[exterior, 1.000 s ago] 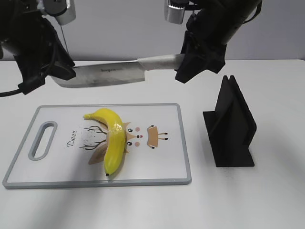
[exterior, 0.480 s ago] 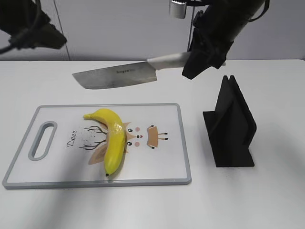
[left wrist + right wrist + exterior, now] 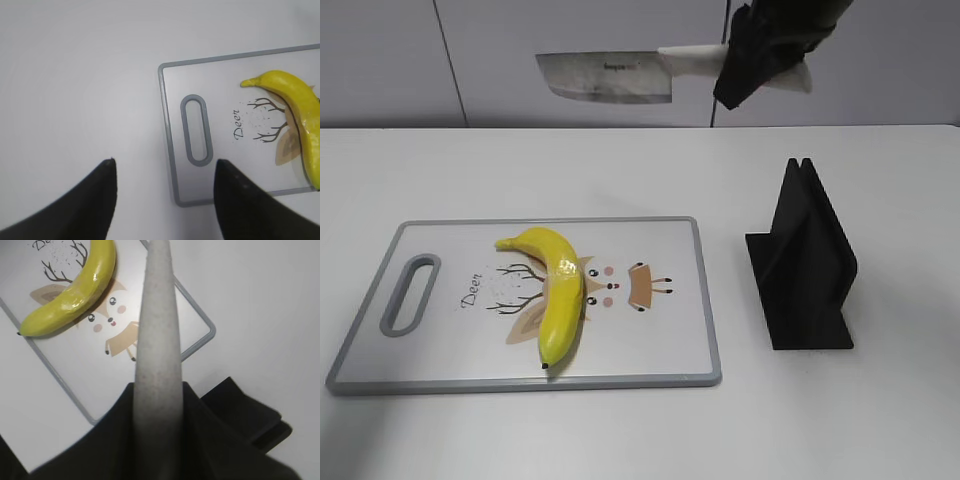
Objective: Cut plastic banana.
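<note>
Right gripper (image 3: 752, 68) is clamped on the pale handle of a knife (image 3: 610, 77), held high at the far side. Left gripper (image 3: 162, 195) is empty, fingers spread. The plastic banana (image 3: 556, 290) lies on the cutting board (image 3: 660, 355), left of a black stand (image 3: 805, 265) on the tabletop (image 3: 880, 420).

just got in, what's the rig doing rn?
The right gripper holds a cleaver-style knife by its pale handle, blade level, high in the exterior view, well clear of the table. The plastic banana lies uncut on the deer-print cutting board. The left gripper is open and empty, looking down on the board's handle end. An empty black knife stand sits right of the board.
</note>
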`<act>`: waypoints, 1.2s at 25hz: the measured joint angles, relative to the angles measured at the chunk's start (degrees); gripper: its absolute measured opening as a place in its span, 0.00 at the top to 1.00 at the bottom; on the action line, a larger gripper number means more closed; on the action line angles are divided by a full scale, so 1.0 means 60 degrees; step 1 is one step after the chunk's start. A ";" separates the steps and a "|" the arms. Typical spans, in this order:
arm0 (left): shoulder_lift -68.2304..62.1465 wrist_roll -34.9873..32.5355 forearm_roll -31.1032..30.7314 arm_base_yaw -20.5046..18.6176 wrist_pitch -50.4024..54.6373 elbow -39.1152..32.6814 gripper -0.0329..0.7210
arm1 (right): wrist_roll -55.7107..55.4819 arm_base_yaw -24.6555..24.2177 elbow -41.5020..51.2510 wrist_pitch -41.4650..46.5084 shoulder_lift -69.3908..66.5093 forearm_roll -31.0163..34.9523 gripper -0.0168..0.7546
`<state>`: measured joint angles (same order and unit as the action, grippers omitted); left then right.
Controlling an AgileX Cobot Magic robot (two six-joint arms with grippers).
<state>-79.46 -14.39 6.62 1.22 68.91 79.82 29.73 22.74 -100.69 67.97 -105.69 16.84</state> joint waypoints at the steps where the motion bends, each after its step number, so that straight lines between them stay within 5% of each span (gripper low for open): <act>1: 0.0157 0.0054 -0.0008 -0.0074 0.0029 -0.0119 0.18 | -0.0338 0.0000 0.0127 0.0033 0.0137 0.0009 0.76; 9: 0.2824 0.0117 -0.0194 -0.0142 0.0039 -0.2208 0.18 | -0.2775 0.0176 0.3355 -0.1761 0.2503 -0.0137 0.76; 16: 0.6045 0.0117 -0.0254 -0.0142 -0.2141 -0.4896 0.18 | -0.5748 0.0176 0.5362 -0.2756 0.4567 -0.1542 0.76; 23: 0.9031 0.0177 -0.0254 -0.0142 -0.2342 -0.7657 0.18 | -0.7557 0.0176 0.6802 -0.3056 0.5609 -0.2629 0.76; 30: 1.1430 0.0530 -0.0278 -0.0160 -0.1703 -0.8285 0.22 | -0.8486 0.0176 0.7858 -0.3693 0.5858 -0.3213 0.76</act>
<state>-10.88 -11.21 4.95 0.26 58.69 30.11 -21.18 23.80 -53.55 45.82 -70.54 -2.44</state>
